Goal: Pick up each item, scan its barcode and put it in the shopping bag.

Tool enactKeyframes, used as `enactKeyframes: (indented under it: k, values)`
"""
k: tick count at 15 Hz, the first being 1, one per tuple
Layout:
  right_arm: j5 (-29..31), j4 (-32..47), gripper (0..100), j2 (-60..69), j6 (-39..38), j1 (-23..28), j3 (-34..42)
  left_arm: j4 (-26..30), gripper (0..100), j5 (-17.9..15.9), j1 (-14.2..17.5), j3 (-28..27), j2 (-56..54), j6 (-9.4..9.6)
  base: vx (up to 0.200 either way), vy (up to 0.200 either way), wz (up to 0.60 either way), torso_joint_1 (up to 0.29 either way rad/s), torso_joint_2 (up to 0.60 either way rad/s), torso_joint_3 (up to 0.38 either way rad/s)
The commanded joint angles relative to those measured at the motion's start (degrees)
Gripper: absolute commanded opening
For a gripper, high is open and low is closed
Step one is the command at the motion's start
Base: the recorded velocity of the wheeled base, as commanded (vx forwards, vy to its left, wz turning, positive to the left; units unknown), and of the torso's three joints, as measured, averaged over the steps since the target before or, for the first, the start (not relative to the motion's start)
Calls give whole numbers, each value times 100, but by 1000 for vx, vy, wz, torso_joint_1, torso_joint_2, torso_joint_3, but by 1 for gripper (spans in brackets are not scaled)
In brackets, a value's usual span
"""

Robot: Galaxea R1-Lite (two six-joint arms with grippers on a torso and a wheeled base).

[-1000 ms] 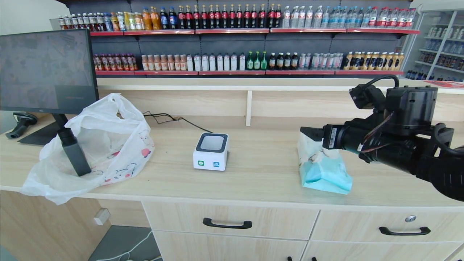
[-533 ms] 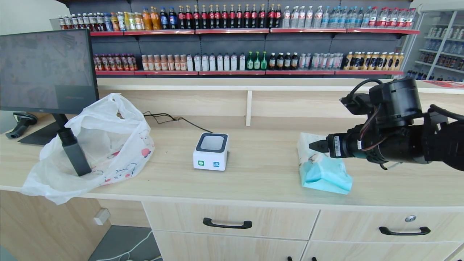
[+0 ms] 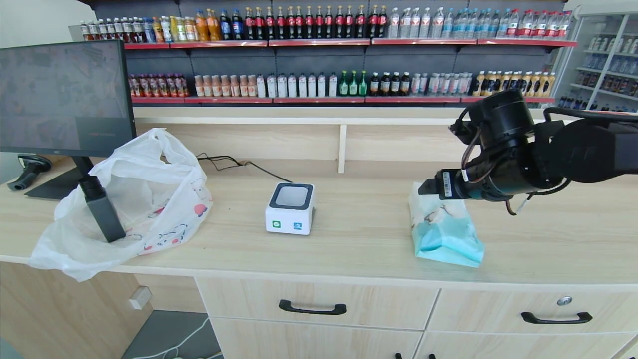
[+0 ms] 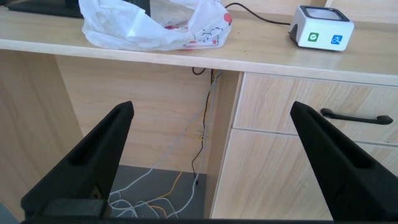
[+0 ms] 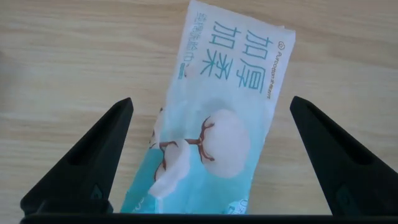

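- The tissue pack point(image 3: 443, 227) is laid flat on the counter point(image 3: 359, 244), at 3 o'clock from the scanner point(image 3: 290, 208). Its length runs toward 12, so its narrow width is offered to a grasp from above.
- The right gripper point(image 5: 210, 109) is held over the pack's far end, spread wide to both sides of it, with nothing gripped.
- The scanner is set mid-counter with its window faced up, presumably so a barcode can be passed over it.
- The shopping bag point(image 3: 134, 199) is placed at 9 o'clock from the scanner. Its mouth appears to be propped open by a grey post point(image 3: 102, 209), probably so that items can be dropped in.
- The left gripper point(image 4: 211, 109) is parked low before the cabinet front point(image 4: 292, 168), wide open and empty.
- Large blue characters and a cotton picture are printed on the pack, and two small icons on the scanner's front. No barcode is seen on the pack's upper face.
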State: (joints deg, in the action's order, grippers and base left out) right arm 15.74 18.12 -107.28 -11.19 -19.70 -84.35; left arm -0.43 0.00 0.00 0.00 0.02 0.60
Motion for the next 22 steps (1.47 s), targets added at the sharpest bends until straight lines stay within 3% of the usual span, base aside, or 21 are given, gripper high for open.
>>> enactKeyframes:
  k: [1, 5, 22]
  values:
    - [26, 228, 100, -311, -111, -51, -284, -1, 100, 0, 0, 0, -2, 2, 0, 0, 0, 0, 0, 0]
    - [26, 781, 100, -417, -516, -16, -504, -1, 100, 0, 0, 0, -2, 2, 0, 0, 0, 0, 0, 0]
    - [-212, 755, 100, -891, -823, 168, -363, -1, 100, 0, 0, 0, -2, 2, 0, 0, 0, 0, 0, 0]
